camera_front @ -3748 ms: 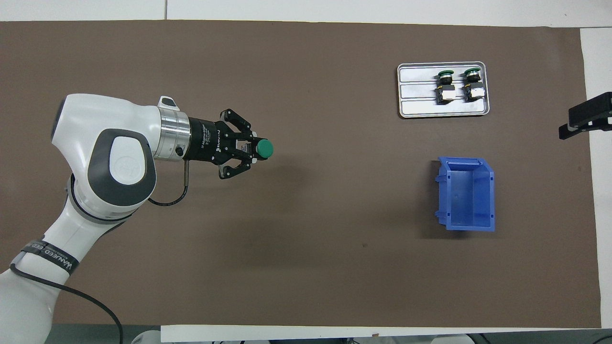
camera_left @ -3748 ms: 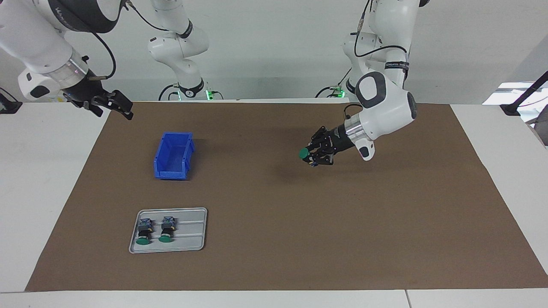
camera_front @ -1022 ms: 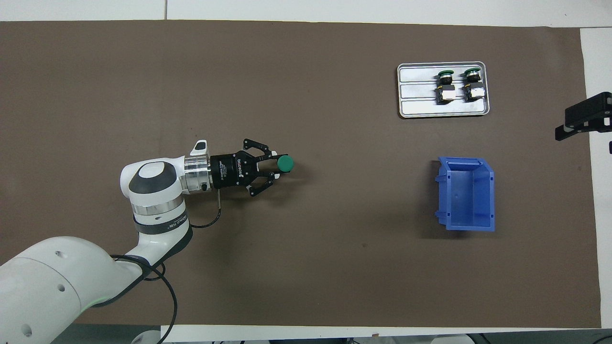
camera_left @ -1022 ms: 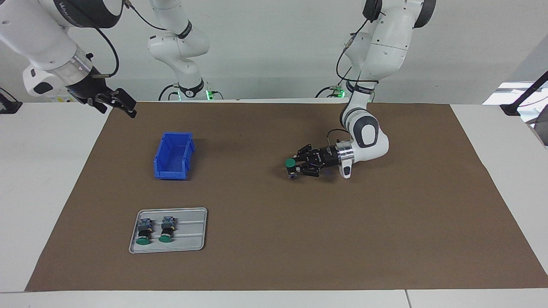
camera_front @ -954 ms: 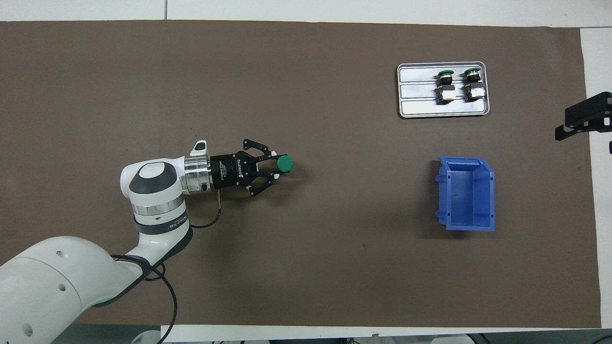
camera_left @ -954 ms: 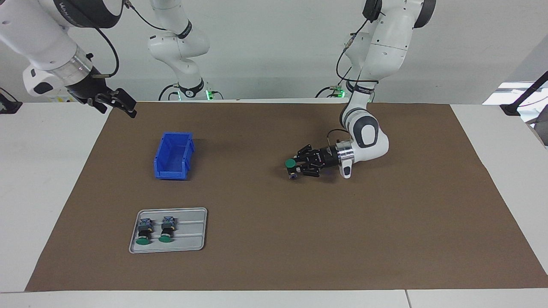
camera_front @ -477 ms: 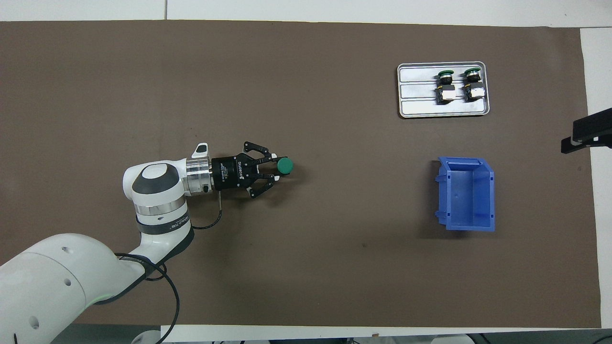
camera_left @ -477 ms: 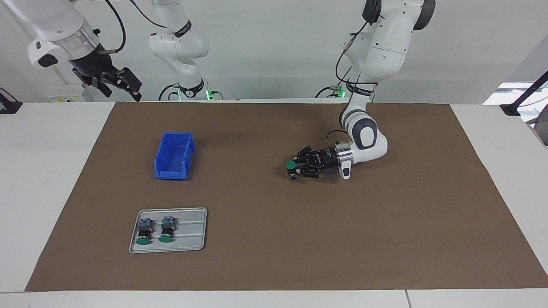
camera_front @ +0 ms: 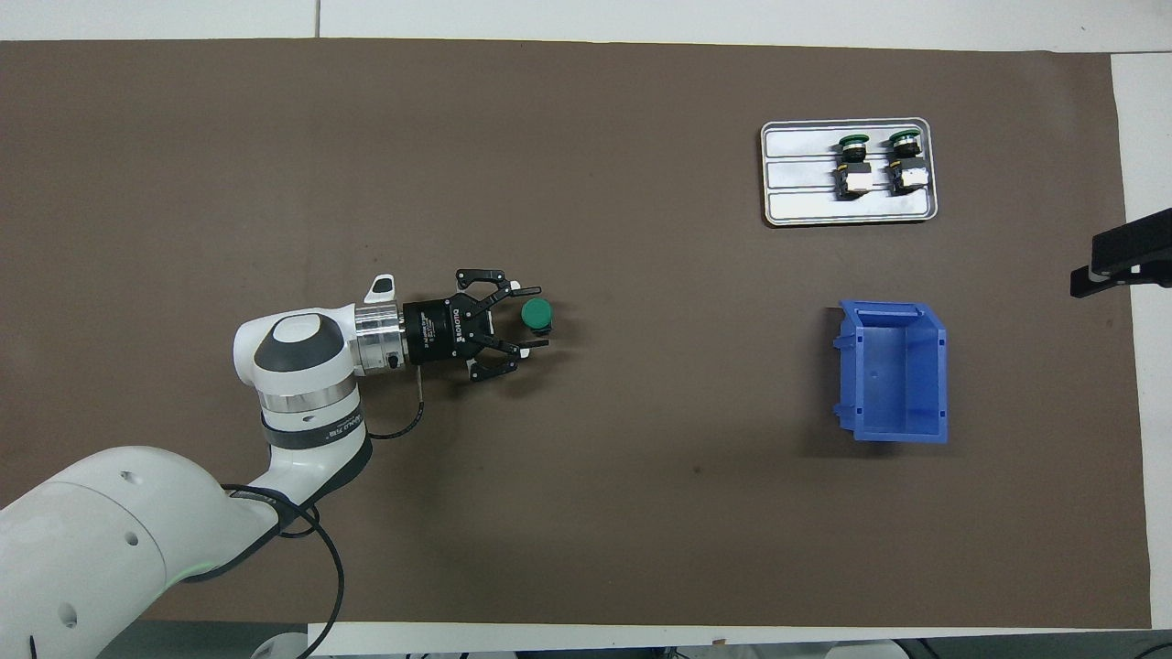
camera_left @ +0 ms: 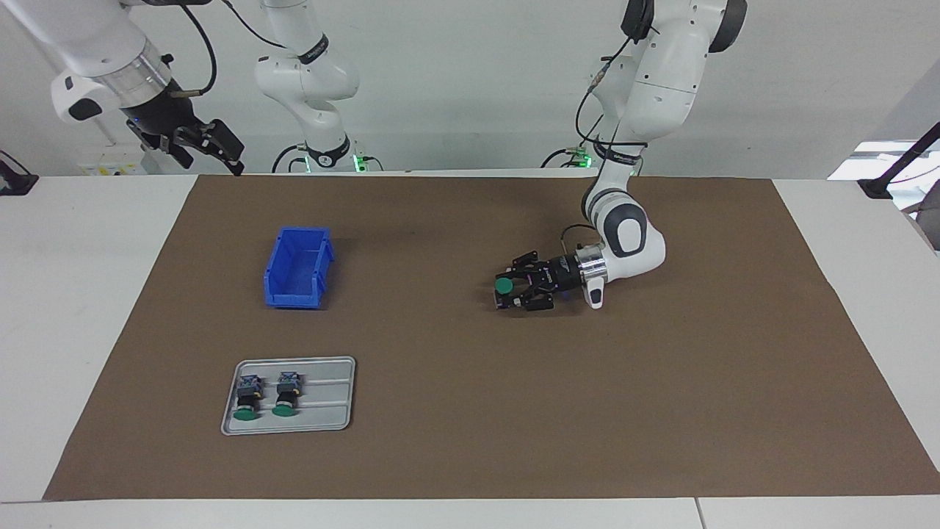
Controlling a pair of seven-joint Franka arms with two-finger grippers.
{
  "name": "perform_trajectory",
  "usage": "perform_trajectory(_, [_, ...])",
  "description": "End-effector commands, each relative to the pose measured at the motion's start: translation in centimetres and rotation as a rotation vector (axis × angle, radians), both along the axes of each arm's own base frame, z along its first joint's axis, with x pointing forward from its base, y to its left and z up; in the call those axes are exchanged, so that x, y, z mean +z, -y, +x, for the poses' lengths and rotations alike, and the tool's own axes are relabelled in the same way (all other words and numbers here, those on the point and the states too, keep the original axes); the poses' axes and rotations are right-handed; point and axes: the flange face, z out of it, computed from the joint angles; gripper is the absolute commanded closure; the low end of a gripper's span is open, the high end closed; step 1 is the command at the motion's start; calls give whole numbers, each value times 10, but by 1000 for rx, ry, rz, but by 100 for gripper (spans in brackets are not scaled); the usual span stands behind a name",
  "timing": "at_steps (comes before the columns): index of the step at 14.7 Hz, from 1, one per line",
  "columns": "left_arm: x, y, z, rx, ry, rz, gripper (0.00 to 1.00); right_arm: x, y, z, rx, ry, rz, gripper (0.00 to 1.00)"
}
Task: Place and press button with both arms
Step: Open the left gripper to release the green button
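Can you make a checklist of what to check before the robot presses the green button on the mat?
1. The button stands on the brown mat, green cap up: ok.
2. The left gripper has let go, fingers spread on either side of the button: ok.
3. The left gripper is out of the way: not ok, it is around the button.
4. The right gripper is over the button: not ok, it hangs over the mat's edge at the right arm's end.
5. Right gripper open: ok.

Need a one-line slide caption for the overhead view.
Left gripper open around the upright green button on the brown mat; right gripper waits.
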Motion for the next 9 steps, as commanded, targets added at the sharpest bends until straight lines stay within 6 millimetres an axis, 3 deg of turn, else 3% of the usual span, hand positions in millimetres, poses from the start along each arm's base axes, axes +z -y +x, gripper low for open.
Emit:
perform_trajectory(1, [-3, -3, 1, 15, 6, 3, 0, -2, 2, -3, -12, -5, -22, 1])
perform_trajectory(9, [1, -28, -5, -67, 17, 30, 0, -2, 2, -4, -13, -6, -22, 1])
